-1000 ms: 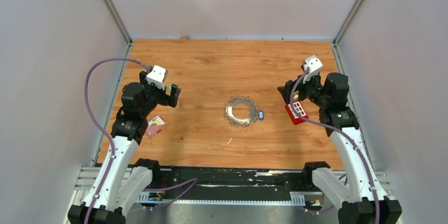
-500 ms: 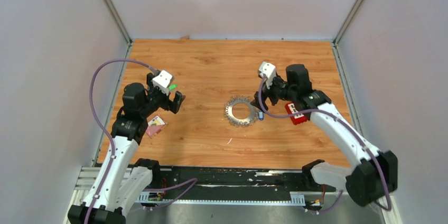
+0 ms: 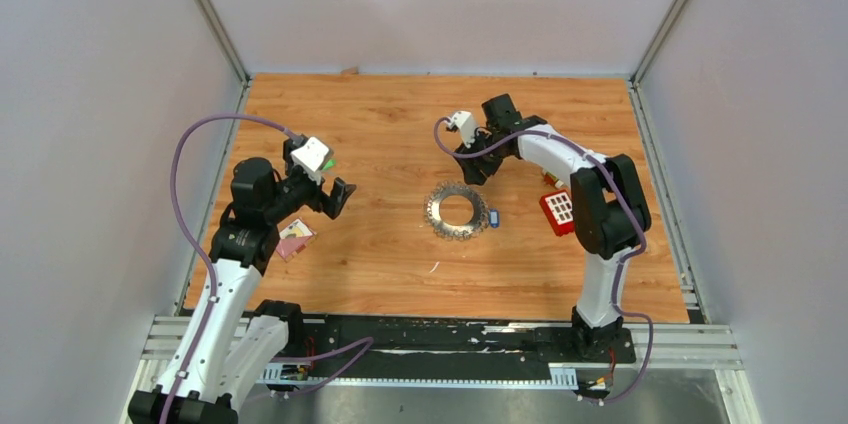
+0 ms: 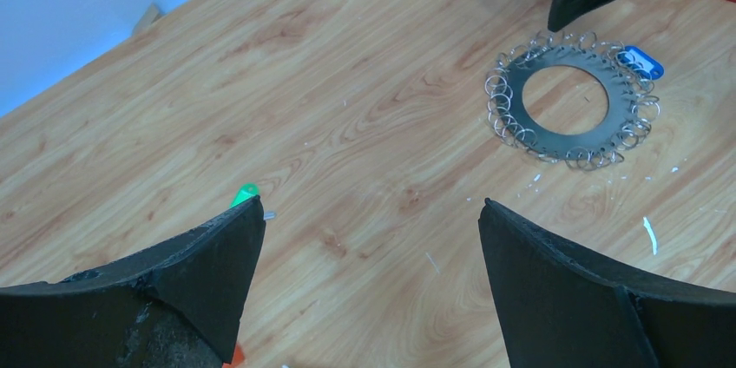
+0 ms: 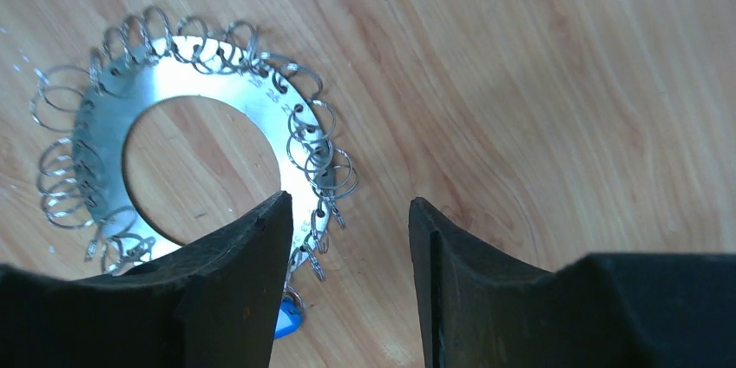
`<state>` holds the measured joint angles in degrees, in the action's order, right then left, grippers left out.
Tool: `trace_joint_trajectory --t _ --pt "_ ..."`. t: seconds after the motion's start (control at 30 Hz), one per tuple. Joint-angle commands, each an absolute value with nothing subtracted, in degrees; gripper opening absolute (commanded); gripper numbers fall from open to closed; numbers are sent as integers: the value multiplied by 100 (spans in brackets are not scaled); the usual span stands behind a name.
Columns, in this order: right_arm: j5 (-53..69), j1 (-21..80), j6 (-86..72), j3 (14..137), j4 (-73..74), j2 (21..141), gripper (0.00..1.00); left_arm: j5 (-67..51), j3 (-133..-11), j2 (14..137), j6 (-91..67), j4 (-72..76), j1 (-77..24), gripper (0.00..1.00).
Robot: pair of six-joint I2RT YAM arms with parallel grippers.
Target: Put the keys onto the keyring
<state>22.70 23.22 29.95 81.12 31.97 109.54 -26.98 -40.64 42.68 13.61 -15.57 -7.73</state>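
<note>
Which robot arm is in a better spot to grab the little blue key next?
The right. The right gripper hangs open at the edge of the keyring, with the blue key close by one finger. The left gripper is far off at the side, near the green key.

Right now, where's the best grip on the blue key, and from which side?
Take the blue key by its plastic head. It lies flat against the keyring's right rim, so probably come straight down on its outer side, clear of the loops. The right gripper is nearest.
</note>
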Motion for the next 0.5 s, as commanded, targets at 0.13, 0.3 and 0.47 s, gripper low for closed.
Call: trace_joint_trajectory --t 0.13,0.3,0.47 --pt "2182 2336 3888 8469 4174 11294 50 -2943 -4026 4242 1529 -1482 -756 100" --pt "2198 2320 3997 8364 4210 11336 49 -2945 -4019 4252 1550 -1483 -756 100" --pt "2105 2320 4020 8439 4244 11528 42 -2962 -4017 4268 1554 -1480 -756 100"
